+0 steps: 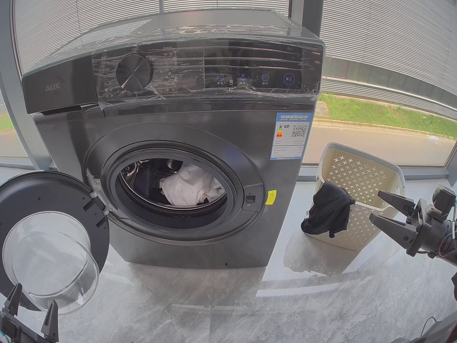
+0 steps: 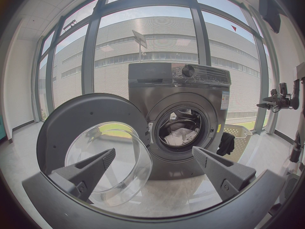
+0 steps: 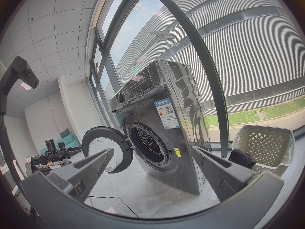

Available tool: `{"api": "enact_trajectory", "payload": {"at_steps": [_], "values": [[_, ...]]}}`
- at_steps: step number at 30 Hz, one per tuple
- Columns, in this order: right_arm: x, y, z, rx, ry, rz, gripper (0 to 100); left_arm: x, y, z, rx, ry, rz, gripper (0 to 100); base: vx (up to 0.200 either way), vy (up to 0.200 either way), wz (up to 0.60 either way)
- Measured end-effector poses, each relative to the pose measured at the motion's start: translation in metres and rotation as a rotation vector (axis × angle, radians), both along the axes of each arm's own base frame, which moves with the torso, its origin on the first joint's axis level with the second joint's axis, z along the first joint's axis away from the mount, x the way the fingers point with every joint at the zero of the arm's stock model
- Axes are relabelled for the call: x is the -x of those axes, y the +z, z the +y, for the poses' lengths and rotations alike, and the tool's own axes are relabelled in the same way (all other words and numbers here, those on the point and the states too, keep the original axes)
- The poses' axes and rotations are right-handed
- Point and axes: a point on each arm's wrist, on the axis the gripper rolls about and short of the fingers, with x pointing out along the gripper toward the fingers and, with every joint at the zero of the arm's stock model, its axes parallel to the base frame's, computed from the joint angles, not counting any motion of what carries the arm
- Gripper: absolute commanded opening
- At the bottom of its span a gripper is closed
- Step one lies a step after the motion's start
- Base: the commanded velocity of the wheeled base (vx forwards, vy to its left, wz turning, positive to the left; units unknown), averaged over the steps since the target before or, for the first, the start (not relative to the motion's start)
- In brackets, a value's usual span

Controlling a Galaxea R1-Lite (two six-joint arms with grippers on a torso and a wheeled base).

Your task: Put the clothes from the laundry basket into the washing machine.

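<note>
A grey front-loading washing machine (image 1: 181, 120) stands with its round door (image 1: 45, 234) swung wide to the left. White and dark clothes (image 1: 190, 186) lie in the drum. To the machine's right a cream laundry basket (image 1: 366, 177) sits tilted on the floor, a black garment (image 1: 329, 209) draped over its near rim. My right gripper (image 1: 385, 206) hangs open in the air just right of the basket, holding nothing. Low at the left, below the door, my left gripper (image 1: 31, 301) is open and empty. The basket (image 3: 270, 147) and black garment (image 3: 242, 158) also lie beyond the right fingers.
Pale marble floor (image 1: 214, 301) stretches in front of the machine. Tall glass windows with grey frames (image 1: 304, 1) stand behind the machine and basket. A cable (image 3: 108, 198) lies on the floor near the machine.
</note>
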Motion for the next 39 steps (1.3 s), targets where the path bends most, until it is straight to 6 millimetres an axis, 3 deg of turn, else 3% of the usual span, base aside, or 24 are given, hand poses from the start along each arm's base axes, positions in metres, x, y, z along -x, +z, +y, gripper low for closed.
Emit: {"api": "enact_trajectory", "payload": {"at_steps": [20, 24, 32, 39], "values": [[-0.01, -0.008, 0.001, 0.086, -0.022, -0.028, 100, 0.001, -0.003, -0.001, -0.022, -0.028, 0.012, 100, 0.0, -0.2, 0.0], [-0.016, -0.014, 0.001, 0.112, -0.047, -0.015, 100, 0.001, -0.003, -0.001, -0.022, -0.028, 0.012, 100, 0.0, 0.0, 0.0], [-0.02, -0.046, 0.007, 0.248, 0.009, 0.044, 100, 0.001, -0.003, -0.001, -0.02, -0.026, 0.012, 100, 0.0, 0.0, 0.0], [-0.015, -0.065, 0.013, 0.243, 0.106, 0.155, 100, 0.001, -0.003, -0.001, -0.02, -0.027, 0.013, 100, 0.0, 0.0, 0.0]]}}
